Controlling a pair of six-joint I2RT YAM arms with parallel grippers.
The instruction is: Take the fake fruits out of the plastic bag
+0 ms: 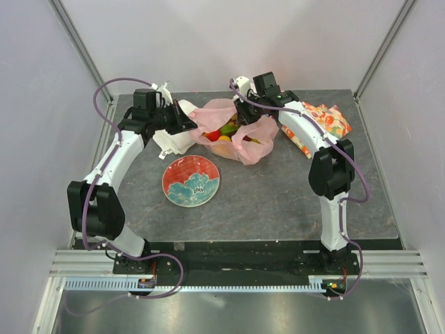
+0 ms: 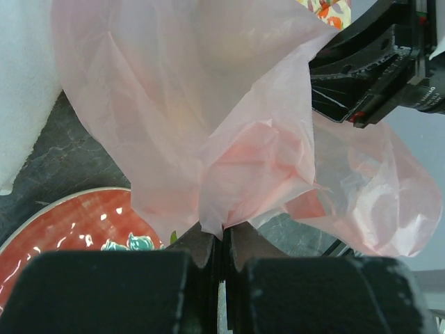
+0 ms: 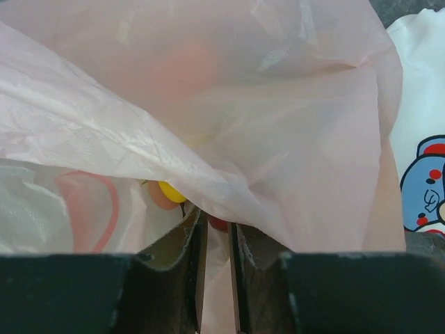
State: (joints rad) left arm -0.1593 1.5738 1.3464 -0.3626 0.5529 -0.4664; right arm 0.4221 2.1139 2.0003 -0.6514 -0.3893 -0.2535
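Note:
The pale pink plastic bag [image 1: 254, 142] lies at the back middle of the table with its mouth open upward. Fake fruits [image 1: 226, 132], red, yellow and orange, show inside it. My left gripper [image 1: 189, 124] is shut on a fold of the bag's left rim, and the left wrist view shows the film pinched between the jaws [image 2: 222, 235]. My right gripper [image 1: 243, 118] is at the bag's far rim. In the right wrist view its jaws [image 3: 215, 226] are part open around bag film, with a yellow fruit [image 3: 170, 191] and a red one [image 3: 217, 223] just beyond.
A red plate with a teal flower [image 1: 191, 181] lies in front of the bag. A white cloth with cartoon print [image 1: 170, 139] lies under the left gripper. An orange-patterned folded cloth [image 1: 323, 125] lies at the back right.

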